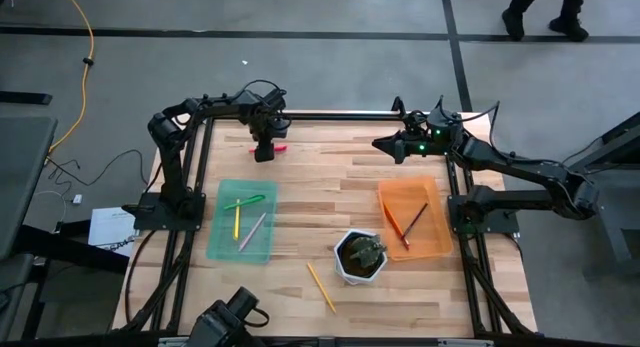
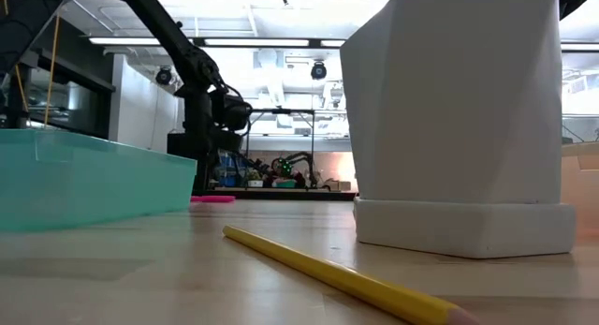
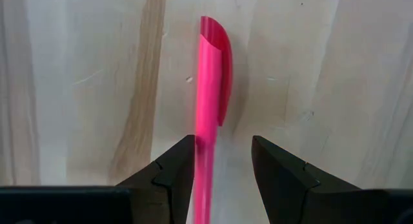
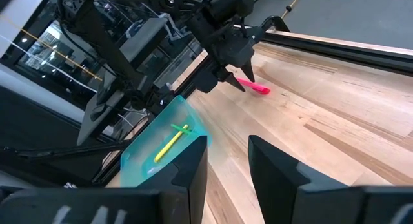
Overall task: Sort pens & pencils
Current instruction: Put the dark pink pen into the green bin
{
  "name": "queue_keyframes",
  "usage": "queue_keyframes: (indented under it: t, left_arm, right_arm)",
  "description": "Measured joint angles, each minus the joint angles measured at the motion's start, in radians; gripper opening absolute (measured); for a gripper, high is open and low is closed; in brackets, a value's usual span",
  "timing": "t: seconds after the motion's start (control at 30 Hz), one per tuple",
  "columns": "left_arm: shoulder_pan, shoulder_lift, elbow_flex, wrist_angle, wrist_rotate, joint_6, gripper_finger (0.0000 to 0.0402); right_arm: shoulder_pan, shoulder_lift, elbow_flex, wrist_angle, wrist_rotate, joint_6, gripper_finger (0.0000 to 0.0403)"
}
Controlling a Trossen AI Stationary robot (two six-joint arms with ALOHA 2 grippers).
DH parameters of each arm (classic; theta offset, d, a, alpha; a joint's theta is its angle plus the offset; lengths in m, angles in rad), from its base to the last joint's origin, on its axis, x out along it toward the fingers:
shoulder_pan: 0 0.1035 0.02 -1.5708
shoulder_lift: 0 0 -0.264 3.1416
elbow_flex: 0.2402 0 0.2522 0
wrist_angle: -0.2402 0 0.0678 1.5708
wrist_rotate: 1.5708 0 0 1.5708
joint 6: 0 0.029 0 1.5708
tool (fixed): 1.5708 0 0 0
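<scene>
A pink pen (image 1: 278, 147) lies flat on the wooden table near its far edge. My left gripper (image 1: 265, 150) points down over it, open, with one finger on each side of the pen's barrel (image 3: 208, 88). It also shows in the right wrist view (image 4: 235, 72). A green pen (image 1: 245, 201), a yellow pen (image 1: 237, 222) and a grey pen (image 1: 252, 231) lie in the green tray (image 1: 225, 245). Two pencils (image 1: 413, 220) lie in the orange tray (image 1: 432, 242). A yellow-orange pencil (image 1: 321, 287) lies on the table near the front. My right gripper (image 1: 383, 144) is open and empty at the far right. My left gripper stands astride the pink pen from above, its fingers across the pen. The pen runs close along one finger (image 3: 174, 169); whether that finger touches it, I cannot tell. The pen lies on the table.
A white pot (image 1: 360, 255) with a small plant stands between the two trays, toward the front; in the low view (image 2: 459, 119) it fills the right side. Bare tabletop lies in the middle between the trays. A person's legs show beyond the table's far edge.
</scene>
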Motion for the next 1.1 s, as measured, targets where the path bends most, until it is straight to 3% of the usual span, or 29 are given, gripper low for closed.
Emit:
queue_keyframes:
  t: [0.7,1.1]
  left_arm:
    - [0.0,0.011,0.001,0.02,-0.034,0.001,0.0078]
    - [0.0,0.011,0.001,0.02,-0.059,0.0,0.0078]
  right_arm:
    - [0.0,0.0,0.0,-0.006,0.0,0.0,0.0103]
    - [0.0,0.0,0.0,-0.006,0.0,-0.002,0.0103]
